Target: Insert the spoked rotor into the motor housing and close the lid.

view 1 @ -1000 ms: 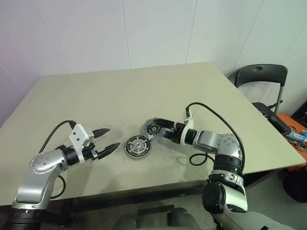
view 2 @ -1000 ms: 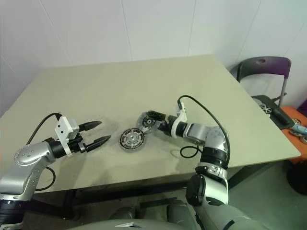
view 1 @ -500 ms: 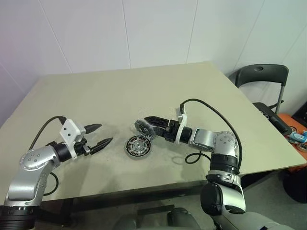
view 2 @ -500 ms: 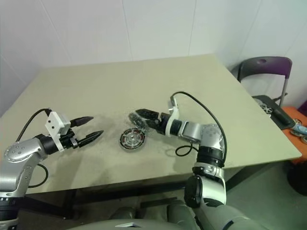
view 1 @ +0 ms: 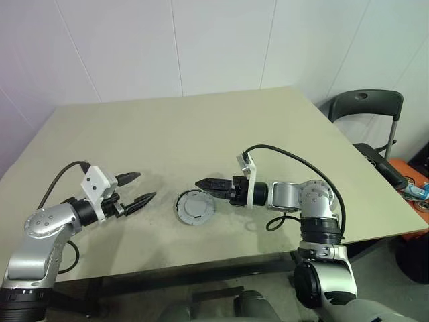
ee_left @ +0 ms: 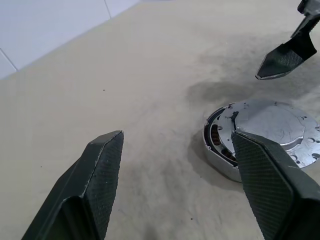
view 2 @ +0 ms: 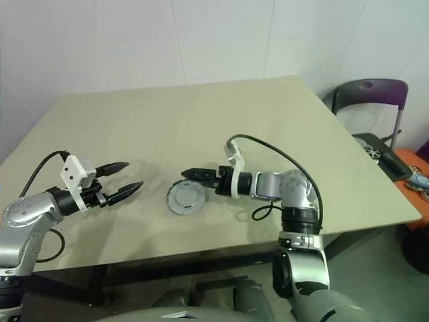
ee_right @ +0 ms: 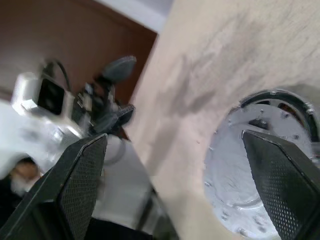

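Note:
The grey lid (view 1: 196, 208) lies flat on top of the motor housing (ee_left: 216, 156) near the table's middle. On one side a dark gap under the lid shows copper windings. The spoked rotor is hidden under the lid. My right gripper (view 1: 205, 183) hangs just right of the lid and a little above it, pointing left. It is open with nothing between its fingers (ee_right: 82, 175). My left gripper (view 1: 145, 186) stands open to the left of the lid, apart from it, and points toward it.
The beige table (view 1: 201, 127) has bare surface all around the housing. A dark folding chair (view 1: 365, 107) stands past the table's right edge, with orange and dark items on the floor beside it. My right arm's black cable (view 1: 281, 221) loops onto the table.
My right gripper carried the tilted lid left over the rotor and housing, rolled its wrist and let go. The lid now covers the rotor. My left arm shifted slightly left.

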Tool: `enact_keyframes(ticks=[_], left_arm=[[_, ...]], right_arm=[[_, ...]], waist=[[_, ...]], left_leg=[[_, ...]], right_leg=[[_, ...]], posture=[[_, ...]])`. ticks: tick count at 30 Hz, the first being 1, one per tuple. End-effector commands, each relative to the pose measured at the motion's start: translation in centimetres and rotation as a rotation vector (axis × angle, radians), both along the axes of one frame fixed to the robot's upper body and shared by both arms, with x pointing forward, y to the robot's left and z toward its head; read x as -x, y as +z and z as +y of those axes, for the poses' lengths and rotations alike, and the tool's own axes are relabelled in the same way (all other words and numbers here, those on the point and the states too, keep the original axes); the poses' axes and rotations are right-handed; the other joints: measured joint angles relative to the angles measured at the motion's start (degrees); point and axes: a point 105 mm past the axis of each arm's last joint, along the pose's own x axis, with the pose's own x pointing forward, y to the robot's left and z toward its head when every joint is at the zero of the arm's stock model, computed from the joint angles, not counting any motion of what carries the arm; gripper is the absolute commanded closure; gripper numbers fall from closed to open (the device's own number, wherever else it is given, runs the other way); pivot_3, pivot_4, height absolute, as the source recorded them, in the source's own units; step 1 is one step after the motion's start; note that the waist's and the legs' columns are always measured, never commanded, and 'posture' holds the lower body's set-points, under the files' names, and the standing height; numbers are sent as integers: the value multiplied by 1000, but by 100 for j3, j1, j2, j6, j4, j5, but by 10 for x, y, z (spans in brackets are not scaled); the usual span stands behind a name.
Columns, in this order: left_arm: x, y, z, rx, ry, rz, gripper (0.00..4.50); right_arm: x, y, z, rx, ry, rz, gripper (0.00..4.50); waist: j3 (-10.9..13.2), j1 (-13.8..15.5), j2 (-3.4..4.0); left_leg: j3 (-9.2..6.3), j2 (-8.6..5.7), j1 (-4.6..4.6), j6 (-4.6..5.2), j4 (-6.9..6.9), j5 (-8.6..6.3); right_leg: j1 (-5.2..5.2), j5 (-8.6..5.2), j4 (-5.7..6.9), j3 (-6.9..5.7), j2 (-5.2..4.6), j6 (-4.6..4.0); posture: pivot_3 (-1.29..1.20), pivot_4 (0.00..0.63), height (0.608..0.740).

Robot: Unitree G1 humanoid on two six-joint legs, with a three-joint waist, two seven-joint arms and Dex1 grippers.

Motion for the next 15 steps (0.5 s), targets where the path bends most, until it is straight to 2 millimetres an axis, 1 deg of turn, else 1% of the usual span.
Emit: enact_keyframes(ticks=[1,2,4,7,9,15], left_arm=[[1,10,-7,6,-22,-39,838],[1,9,-8,8,-24,-38,838],[2,8,-10,11,-27,-37,838],[3,7,-13,19,-32,-34,838],[4,5,-14,23,-33,-32,838],[8,2,-16,34,-27,-23,838]], right_arm=[[2,19,8,94,102,-342,19],[1,20,8,125,126,-419,19],[-1,20,9,165,162,-521,19],[-1,21,13,208,246,-646,19],[2,16,16,259,319,-723,19],[4,2,25,323,438,-819,19]], waist=[[0,0,-1],[0,0,-2],[0,-10,-3],[1,-2,-4],[1,8,-4],[0,23,-8]], left_leg=[[0,-1,-1,0,0,0],[0,-1,-1,0,-1,0],[0,-1,-1,-1,-2,0],[0,1,-1,-1,-4,0],[-2,2,-1,-1,-3,0],[-5,0,-1,-1,-1,-1]], right_leg=[[0,-1,-4,-1,-1,3],[2,-2,-7,-1,-1,4],[3,-2,-14,-2,-1,6],[2,-1,-15,-2,-1,5],[2,3,-14,-2,-1,0],[6,7,-15,-2,-4,-7]], posture=[[0,0,740],[0,0,740],[0,0,740],[0,0,740],[0,0,740],[0,0,740]])
